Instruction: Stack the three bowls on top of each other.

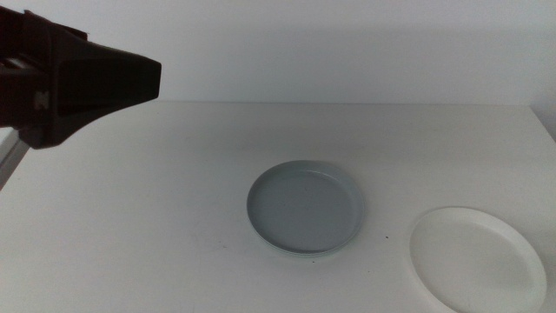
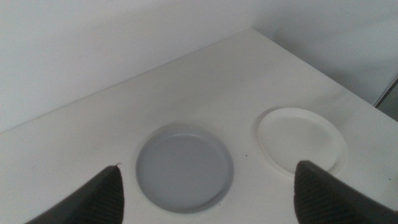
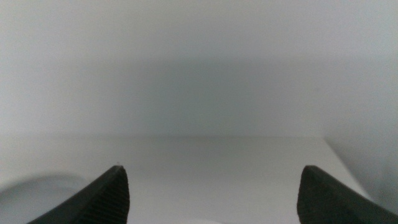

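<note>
A pale grey bowl (image 1: 304, 207) sits on the table just right of centre, with a paler, slightly greenish rim showing under its near edge. A white bowl (image 1: 476, 257) lies to its right, near the front right corner. In the left wrist view the grey bowl (image 2: 184, 172) and the white bowl (image 2: 301, 139) lie side by side, apart. My left gripper (image 1: 148, 78) hangs high at the upper left, well away from both bowls. Its jaws stand wide open and empty (image 2: 209, 165). My right gripper (image 3: 214, 168) is open and empty, out of the middle view.
The white table (image 1: 174, 174) ends at a white back wall (image 1: 347, 43). Its right edge (image 1: 543, 130) runs close to the white bowl. A faint pale curved shape (image 3: 37, 186) shows low in the right wrist view; what it is I cannot tell.
</note>
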